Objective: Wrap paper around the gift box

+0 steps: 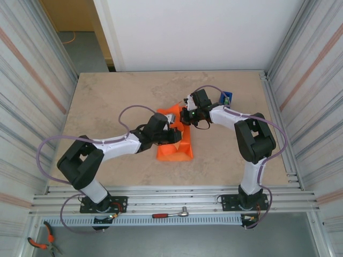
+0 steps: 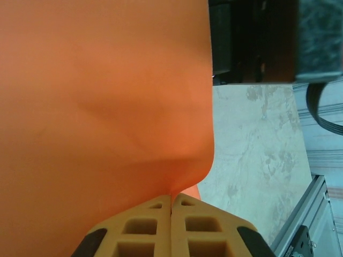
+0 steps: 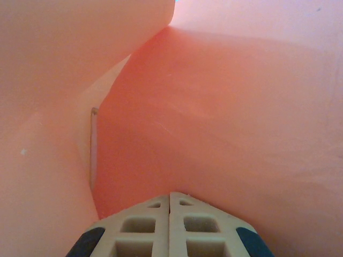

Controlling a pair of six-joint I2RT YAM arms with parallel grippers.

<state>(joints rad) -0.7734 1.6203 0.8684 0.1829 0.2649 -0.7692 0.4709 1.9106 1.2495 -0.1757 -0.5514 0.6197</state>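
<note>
Bright orange thin paper sheet (image 1: 172, 151) sits bunched up; left gripper (image 2: 171, 196) at its 9 o'clock, right gripper (image 3: 170, 194) at 1 o'clock, both closed.

A blue tape dispenser (image 1: 226, 98) stands on the beige table (image 1: 107, 101), a red-handled ratchet (image 1: 170, 214) beyond its near edge

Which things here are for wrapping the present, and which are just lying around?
For the job: orange paper; blue tape dispenser, probably.
Just lying about: red-handled ratchet; orange-handled pliers.
</note>
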